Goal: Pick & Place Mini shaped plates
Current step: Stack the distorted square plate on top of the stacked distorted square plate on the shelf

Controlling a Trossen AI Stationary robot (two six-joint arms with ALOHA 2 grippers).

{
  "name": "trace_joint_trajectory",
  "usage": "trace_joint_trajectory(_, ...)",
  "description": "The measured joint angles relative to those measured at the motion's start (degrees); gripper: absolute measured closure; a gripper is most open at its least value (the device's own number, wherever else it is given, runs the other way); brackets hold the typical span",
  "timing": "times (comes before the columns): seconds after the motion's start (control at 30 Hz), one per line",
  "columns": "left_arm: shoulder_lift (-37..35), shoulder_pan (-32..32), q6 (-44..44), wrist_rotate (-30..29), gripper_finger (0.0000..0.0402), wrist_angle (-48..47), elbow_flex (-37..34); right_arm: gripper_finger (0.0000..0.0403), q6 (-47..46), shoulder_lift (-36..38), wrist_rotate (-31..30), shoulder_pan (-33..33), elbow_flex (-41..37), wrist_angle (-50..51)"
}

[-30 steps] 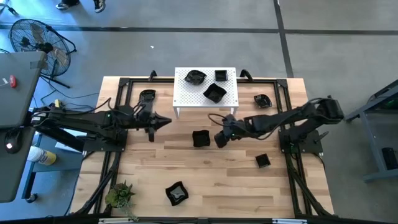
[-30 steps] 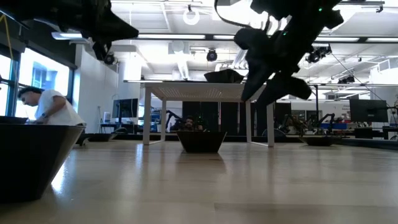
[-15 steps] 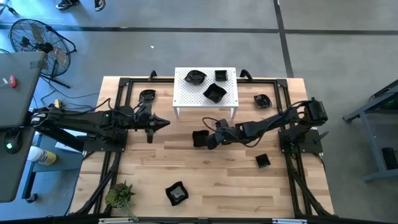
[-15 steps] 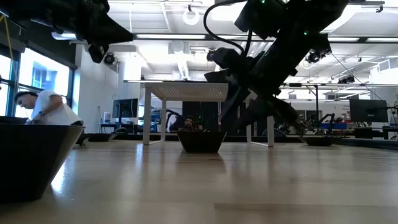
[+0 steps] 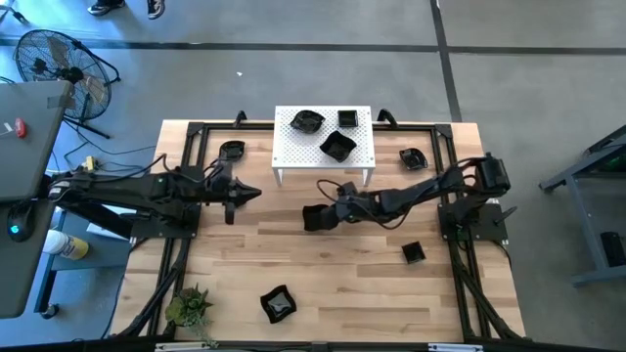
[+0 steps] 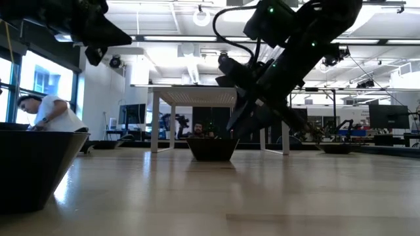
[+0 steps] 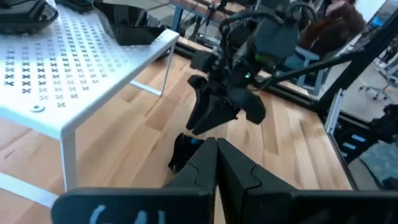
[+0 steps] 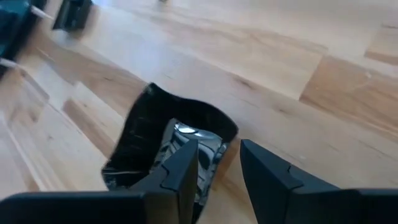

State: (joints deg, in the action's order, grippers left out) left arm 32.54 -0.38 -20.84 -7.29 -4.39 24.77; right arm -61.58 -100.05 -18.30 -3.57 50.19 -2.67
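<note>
Square plate (image 5: pixel 315 217) at frame centre on the table (image 5: pixel 333 274), below the rack (image 5: pixel 293 152); right gripper (image 5: pixel 330 216) straddles its near rim, jaws narrowly parted, one finger (image 8: pixel 180 177) inside the dish; left gripper (image 5: pixel 252 193) shut, centre-left.

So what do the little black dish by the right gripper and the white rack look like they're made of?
The little black dish looks like glazed ceramic or hard plastic: glossy, with a bright highlight inside. The white rack looks like painted sheet metal, though it could be plastic: thin, flat and matte, with punched cross-shaped holes and slim legs.
</note>
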Motion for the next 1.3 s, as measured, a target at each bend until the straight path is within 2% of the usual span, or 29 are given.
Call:
trace_joint_trajectory(0.37,-1.64,0.0,-0.08,-0.52,0.0401,-2.45,0.04,0.0313,-0.4,-3.3,3.58,0.98,0.0,-0.25)
trace_joint_trajectory(0.87,-1.66,0.0,-0.42,-1.6,0.0401,-3.05,0.04,0.0385,0.04,-1.19,4.81,0.94,0.0,-0.2)
trace_joint_trajectory(1.13,-1.66,0.02,-0.36,-2.33,0.0401,-3.08,0.04,0.0401,1.18,1.17,5.94,0.96,0.0,0.2)
trace_joint_trajectory(1.3,-1.66,0.02,-0.02,-2.53,0.0401,-3.08,0.04,0.0392,0.72,1.33,7.87,0.95,0.0,0.27)
